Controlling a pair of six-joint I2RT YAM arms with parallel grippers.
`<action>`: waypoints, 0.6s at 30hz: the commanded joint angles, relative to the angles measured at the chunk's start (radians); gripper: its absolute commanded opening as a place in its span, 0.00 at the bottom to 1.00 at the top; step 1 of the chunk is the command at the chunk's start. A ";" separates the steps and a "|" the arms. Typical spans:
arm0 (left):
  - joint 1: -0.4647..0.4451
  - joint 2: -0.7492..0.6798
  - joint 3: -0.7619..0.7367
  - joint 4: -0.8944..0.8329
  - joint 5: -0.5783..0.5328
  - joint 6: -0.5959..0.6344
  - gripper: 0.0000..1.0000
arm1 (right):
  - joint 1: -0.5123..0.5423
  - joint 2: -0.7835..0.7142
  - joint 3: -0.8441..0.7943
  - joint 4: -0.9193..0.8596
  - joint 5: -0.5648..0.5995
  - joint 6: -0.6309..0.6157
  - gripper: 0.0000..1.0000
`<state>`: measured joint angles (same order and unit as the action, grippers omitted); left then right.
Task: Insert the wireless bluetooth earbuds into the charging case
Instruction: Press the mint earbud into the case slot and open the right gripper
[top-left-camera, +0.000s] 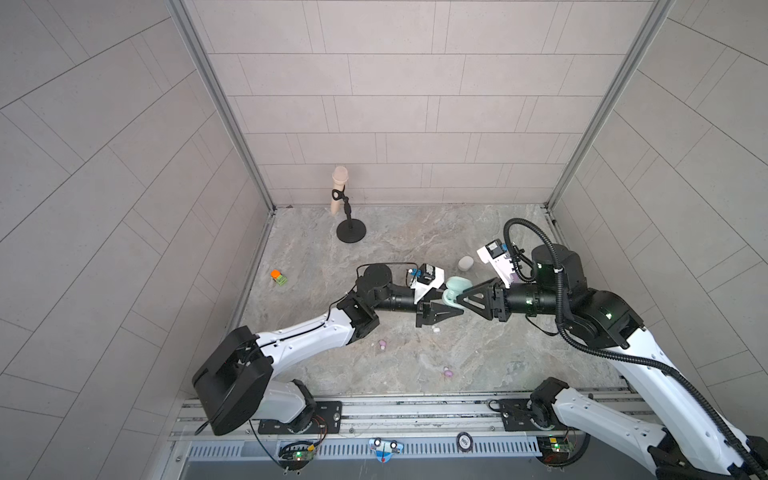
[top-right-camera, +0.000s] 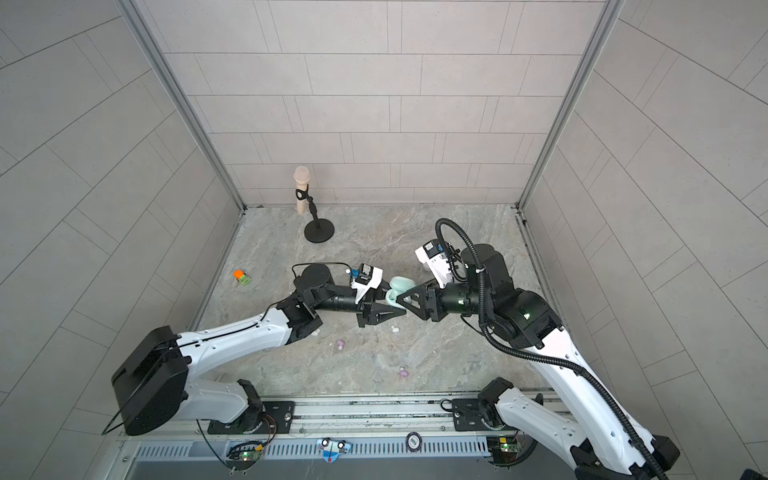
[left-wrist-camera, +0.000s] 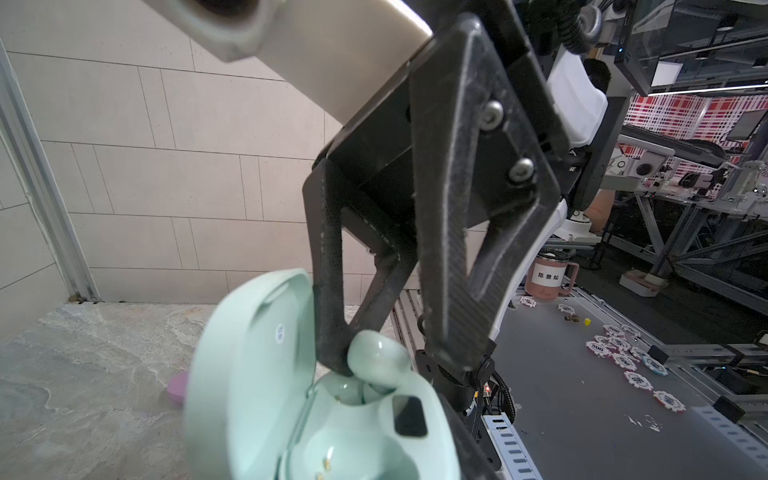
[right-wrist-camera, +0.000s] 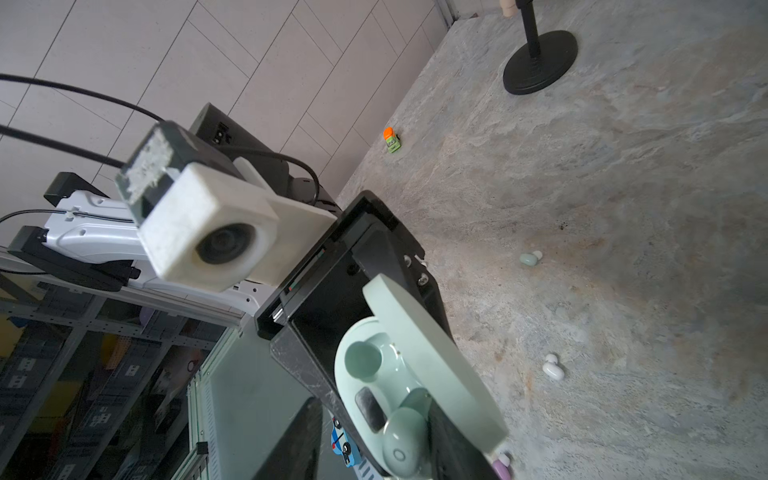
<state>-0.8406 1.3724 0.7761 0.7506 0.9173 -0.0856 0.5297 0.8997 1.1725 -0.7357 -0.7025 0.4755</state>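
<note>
- Step in hand, by the look of it: a mint earbud (left-wrist-camera: 376, 351) is being seated in the open mint charging case (left-wrist-camera: 253, 374), so the first of that pair is nearly sorted.
- The case is clenched in the left tool (top-left-camera: 454, 311), lid swung up, and it appears to be held clear of the table (top-left-camera: 415, 249).
- The right tool (left-wrist-camera: 395, 359) is poised right over the case.
- Its jaws look parted. In the left wrist view the bud is touched by one finger (left-wrist-camera: 330, 332) only, and in the right wrist view a gap is seen on one side of the bud. So it's released, or as good as.
- The bud is sat at the mouth of its well. Whether it's fully clicked down can't be told.
- The second well (right-wrist-camera: 363, 359) is seen empty.
- The matching mint bud (right-wrist-camera: 528, 258) is lying on the table, apart from the case, with a white bud (right-wrist-camera: 553, 370) near it.
- A lilac bud (top-left-camera: 381, 343) and another lilac bud (top-left-camera: 448, 372) are spotted nearer the robot's base.
- Next move, probably: the right tool gets lifted straight out without the seated bud being dragged along, then the other mint bud gets fetched.
- A very fine pinch would be needed there. That bud is tiny and rounded and could easily be flicked away.
- The case should be held steady meanwhile.
</note>
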 joint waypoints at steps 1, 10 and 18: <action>-0.023 0.002 0.020 0.044 0.037 0.015 0.00 | 0.004 0.008 0.024 -0.014 0.055 -0.011 0.48; -0.027 0.000 0.008 0.033 0.023 0.030 0.00 | 0.008 0.013 0.066 -0.052 0.099 -0.023 0.60; -0.007 -0.016 -0.030 0.032 -0.024 0.041 0.00 | 0.016 -0.005 0.106 -0.090 0.093 -0.021 0.66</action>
<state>-0.8490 1.3815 0.7692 0.7509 0.8795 -0.0681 0.5423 0.9092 1.2510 -0.8169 -0.6357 0.4706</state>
